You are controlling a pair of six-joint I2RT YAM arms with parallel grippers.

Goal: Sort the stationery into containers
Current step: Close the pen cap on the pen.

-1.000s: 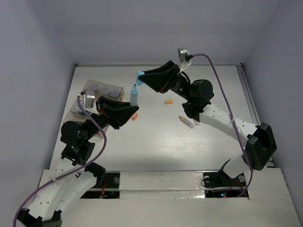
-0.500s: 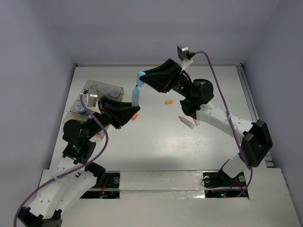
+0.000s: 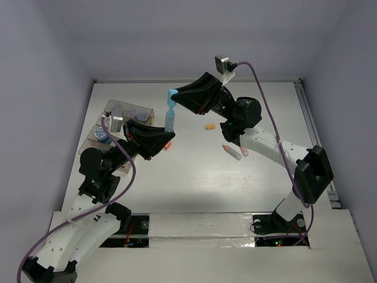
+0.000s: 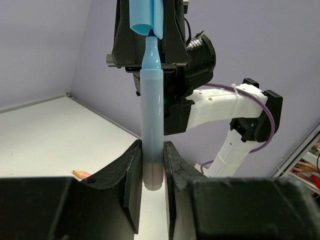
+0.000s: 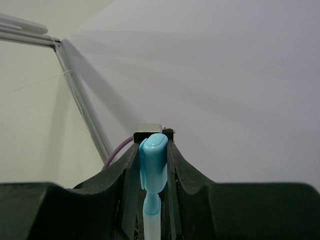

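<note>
Two grippers on one blue marker (image 3: 169, 122), and I've got it in midair above the table (image 3: 194, 177). My left gripper (image 4: 152, 167) is clamped on the barrel's lower end, standing it upright. My right gripper (image 5: 154, 167) pinches the blue cap (image 4: 146, 17) directly above, with the nib bare and just meeting the cap's mouth. Clear containers (image 3: 126, 112) sit at the table's left edge, with lilac tubs (image 3: 131, 110) inside. An orange marker (image 3: 210, 126) and a pink one (image 3: 232, 151) lie loose near my right arm.
</note>
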